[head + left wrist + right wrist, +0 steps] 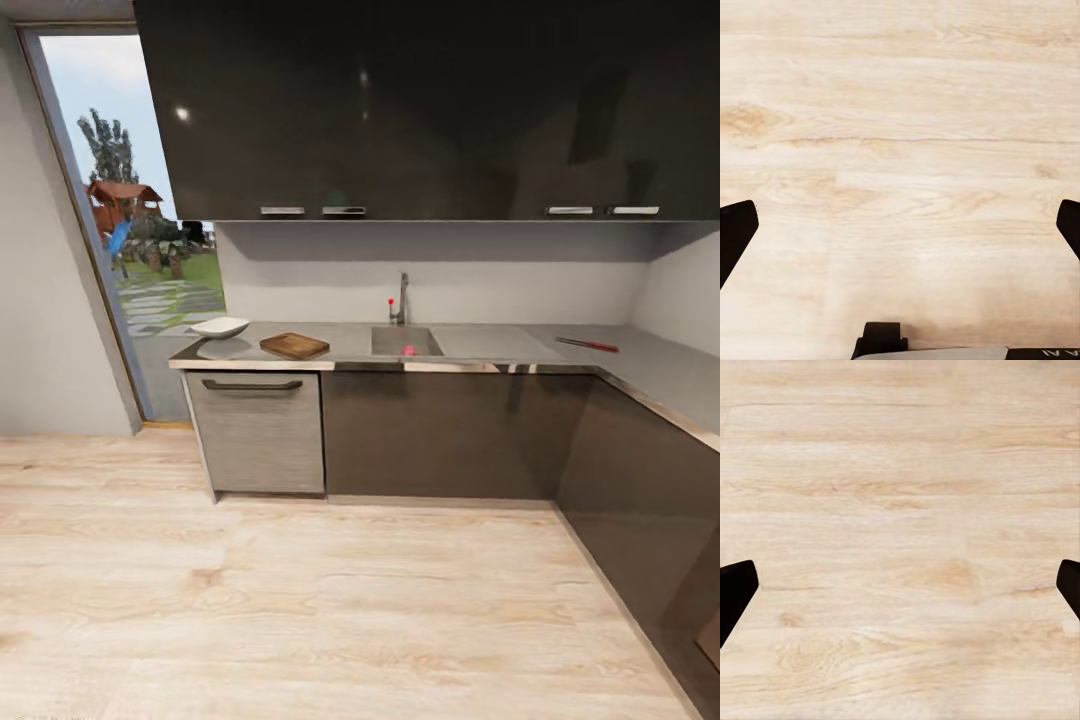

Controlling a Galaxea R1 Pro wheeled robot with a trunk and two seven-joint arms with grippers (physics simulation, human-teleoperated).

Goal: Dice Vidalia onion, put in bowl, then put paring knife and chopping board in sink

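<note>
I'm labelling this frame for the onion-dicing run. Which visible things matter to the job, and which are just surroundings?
Job:
- grey recessed sink with a small reddish object in it
- brown wooden chopping board
- red-handled paring knife
- white shallow bowl
- glossy grey countertop

Surroundings:
- chrome faucet
- dark upper cabinets
- light wood floor
- window

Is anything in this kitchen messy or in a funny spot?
Nothing is spilled or broken. The bowl and chopping board sit neatly on the countertop left of the sink. The one oddity: the paring knife lies alone far to the right, away from the board.
</note>
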